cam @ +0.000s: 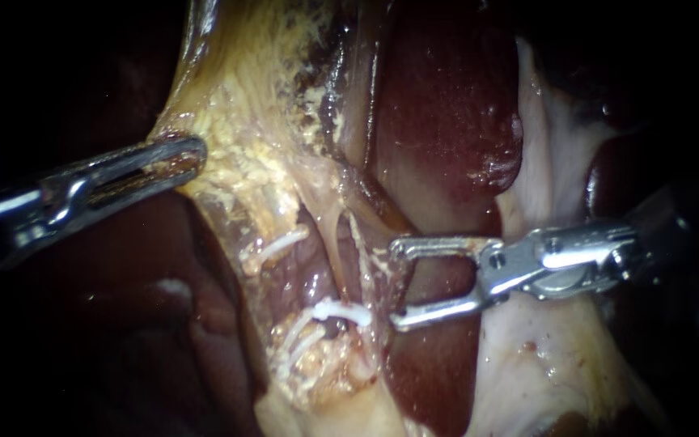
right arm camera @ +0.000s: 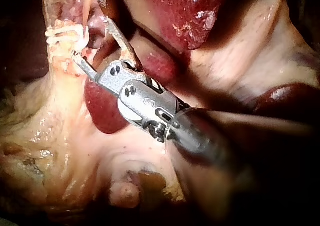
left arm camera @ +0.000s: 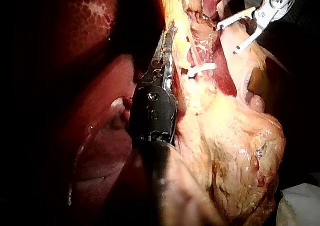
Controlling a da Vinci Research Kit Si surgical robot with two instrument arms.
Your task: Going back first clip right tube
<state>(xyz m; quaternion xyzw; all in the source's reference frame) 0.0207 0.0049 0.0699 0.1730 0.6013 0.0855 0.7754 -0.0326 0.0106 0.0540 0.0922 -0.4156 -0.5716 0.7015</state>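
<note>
R tool (cam: 396,283) level, jaws wide apart beside clip (cam: 337,311); L tool (cam: 188,158) clamps fatty tissue (cam: 236,121).

The left instrument (cam: 173,159) at the tissue's (cam: 244,113) left edge; clip (cam: 340,311) just left of the right instrument (cam: 398,283), liver (cam: 446,97) behind.

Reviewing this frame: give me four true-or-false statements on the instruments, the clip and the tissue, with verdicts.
1. The right instrument has its jaws open. True.
2. Its jaws are shut on the white clip. False: the clip lies just ahead of the open jaws, not gripped.
3. The left instrument has its jaws shut on yellowish tissue. True.
4. No liver shows in the endoscope view. False: dark red liver shows above the right instrument.
</note>
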